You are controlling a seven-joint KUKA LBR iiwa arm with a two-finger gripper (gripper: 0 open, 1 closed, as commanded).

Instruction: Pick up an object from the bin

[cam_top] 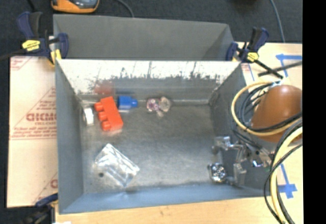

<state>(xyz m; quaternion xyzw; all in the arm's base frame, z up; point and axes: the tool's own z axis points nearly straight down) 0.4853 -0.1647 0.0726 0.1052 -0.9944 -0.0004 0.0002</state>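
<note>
My gripper (230, 159) is low in the bin's near right corner, close to the right wall. A small shiny piece (218, 172) sits at its lower left end; I cannot tell whether it is a loose thing or part of the gripper. No other loose thing lies close by. The nearest is a clear pinkish lump (158, 105) at the foot of the back wall, well to the gripper's left.
Along the back left lie a red toy brick (109, 114), a small blue block (127, 102) and a white cylinder (89, 116). A crumpled clear plastic bag (115, 166) rests near the front left. The arm's orange cover and cables hang over the right rim.
</note>
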